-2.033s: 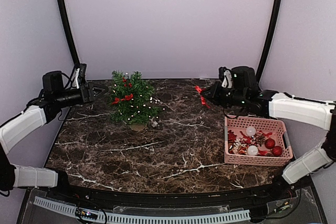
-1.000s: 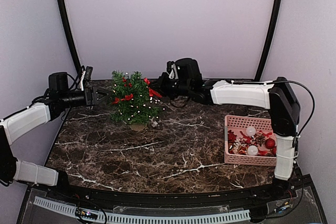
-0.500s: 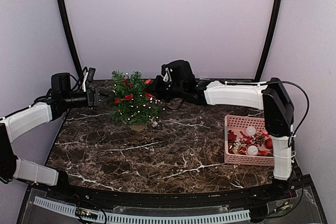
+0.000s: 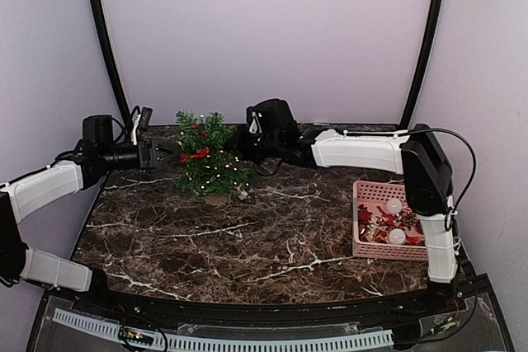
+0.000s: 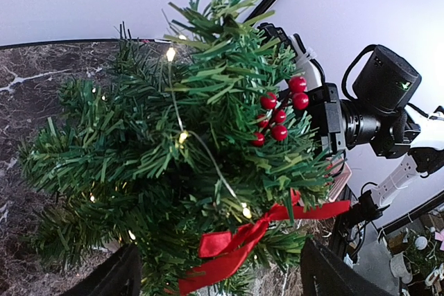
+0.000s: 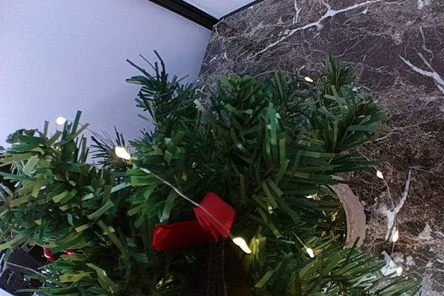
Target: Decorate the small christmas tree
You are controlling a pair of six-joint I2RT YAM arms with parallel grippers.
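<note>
I see the small bushy dark-green christmas tree [image 4: 208,157] standing up straight at the far left part of the dark marble table [image 4: 247,237], close to the back wall. Its little tan pot [image 4: 217,199] sits on the table. Tiny warm lights [image 5: 171,54] glow on a thin wire all over it. On the side facing my left arm it has a bunch of red berries [image 5: 281,112] and a long shiny red ribbon bow [image 5: 229,244].

My left gripper [image 4: 172,152] is just beside the tree's left side. Its black fingers [image 5: 114,275] are spread wide, and in the left wrist view the low branches lie between them. I cannot tell if they touch the needles.

My right gripper [image 4: 238,141] stretches across from the right and pokes into the tree's right side near the top. In the right wrist view the green branches fill almost everything and stand in the way. I cannot see those fingers well, but they are closed together. A small folded red ribbon bow [image 6: 194,223] sits in the branches right in front of that camera.

The pink plastic basket [image 4: 384,251] stands well apart from the tree, at the right edge of the table. White round balls [image 4: 397,237] and red bits lie in it. My right arm's black elbow [image 4: 425,175] covers its far right corner.
</note>
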